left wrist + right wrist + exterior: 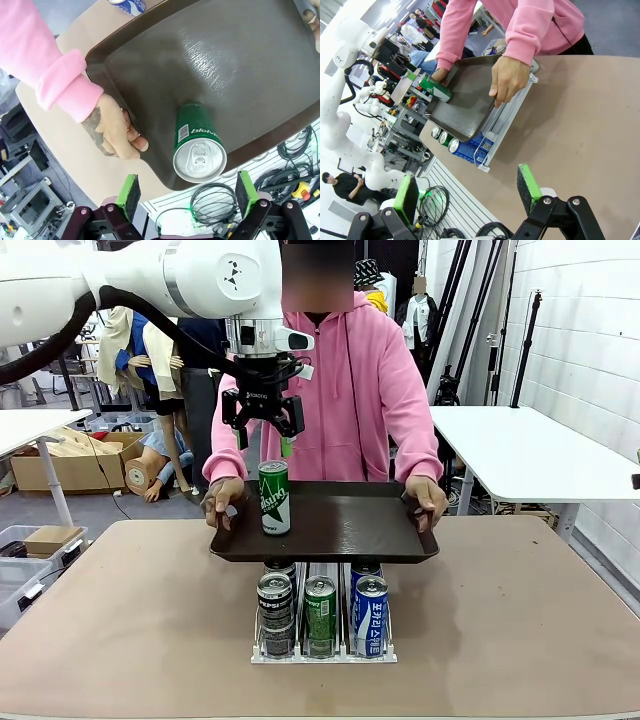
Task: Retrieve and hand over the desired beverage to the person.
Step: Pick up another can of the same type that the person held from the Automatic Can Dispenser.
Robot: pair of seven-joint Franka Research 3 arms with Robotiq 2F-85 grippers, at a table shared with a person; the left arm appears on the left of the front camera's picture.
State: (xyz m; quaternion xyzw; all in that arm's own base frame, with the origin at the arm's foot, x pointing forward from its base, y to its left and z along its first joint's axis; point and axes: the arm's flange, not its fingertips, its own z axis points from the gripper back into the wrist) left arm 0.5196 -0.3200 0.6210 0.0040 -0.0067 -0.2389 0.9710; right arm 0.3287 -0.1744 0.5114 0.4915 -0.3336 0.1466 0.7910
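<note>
A person in a pink hooded sweatshirt [350, 370] stands across the table and holds a dark tray [340, 525] with both hands. On the tray's left part a green can [274, 497] stands upright; it is the green can [200, 150] below my left wrist and the green can [434, 87] lying across the right wrist view. My left gripper [263, 430] hangs open just above that can, apart from it, with green pads [129, 192] on either side. High over the near table, my right gripper [470, 192] is open and holds nothing.
Below the tray, a clear rack [322, 650] on the brown table [520, 630] holds a dark Pepsi can [275, 600], a green can [320, 602] and a blue can [370, 602], with more behind. White tables stand at both sides.
</note>
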